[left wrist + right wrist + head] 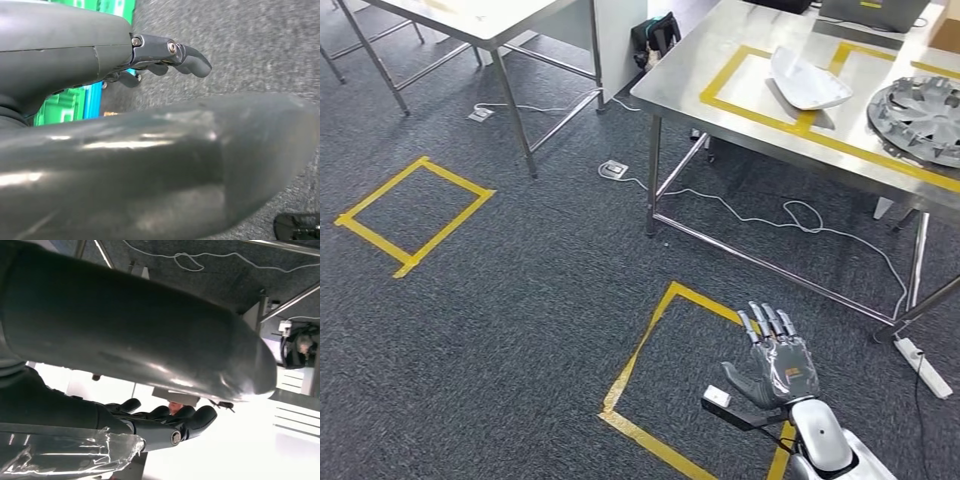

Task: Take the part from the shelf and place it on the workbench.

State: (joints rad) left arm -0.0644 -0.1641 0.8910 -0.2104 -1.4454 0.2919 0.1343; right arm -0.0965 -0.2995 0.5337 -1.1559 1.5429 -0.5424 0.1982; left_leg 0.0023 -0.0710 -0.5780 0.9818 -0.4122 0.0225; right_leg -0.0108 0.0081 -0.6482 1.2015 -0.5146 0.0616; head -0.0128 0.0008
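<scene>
A white curved part (809, 82) lies inside a yellow-taped box on the steel workbench (697, 70) at the upper right. Beside it rests a grey wheel cover (920, 118). My right hand (773, 365) hangs low at the lower right over the carpet, well short of the bench, with its fingers straight and apart and nothing in it. In the right wrist view the same hand (113, 340) shows its thick thumb and dark fingers (188, 422), and they hold nothing. My left hand (124, 150) hangs over grey carpet, its fingers (188, 55) stretched out and holding nothing.
A yellow tape square (675, 370) marks the floor under my right hand, another (414, 213) lies at the left. A second table (493, 25) stands at the back left. Cables (743, 215) and a power strip (924, 367) lie under the bench. Green crates (60, 107) are near my left hand.
</scene>
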